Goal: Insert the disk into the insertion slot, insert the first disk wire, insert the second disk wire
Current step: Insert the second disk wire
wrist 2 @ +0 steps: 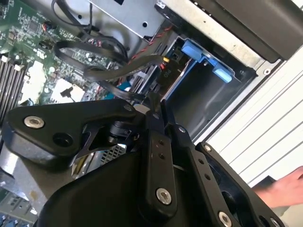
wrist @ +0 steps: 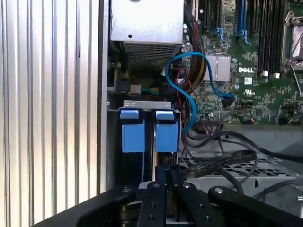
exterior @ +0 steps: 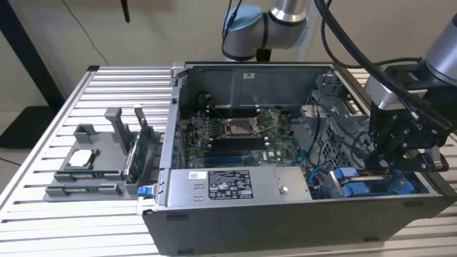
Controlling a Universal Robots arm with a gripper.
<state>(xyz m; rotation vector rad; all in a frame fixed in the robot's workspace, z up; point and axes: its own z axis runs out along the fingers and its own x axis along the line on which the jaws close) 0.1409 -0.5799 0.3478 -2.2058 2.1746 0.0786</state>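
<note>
Gripper (exterior: 389,160) — over open computer case

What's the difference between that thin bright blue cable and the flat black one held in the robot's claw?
The blue cable is thin, round and bright, arching in a tall loop from beside the blue drive-bay tabs to the green motherboard. The flat black cable is broad, ribbon-like and dark, running across the perforated metal to the gripper. The blue cable stands clear of the gripper; the black one is held in its fingertips. Both are inside the open computer case.
</note>
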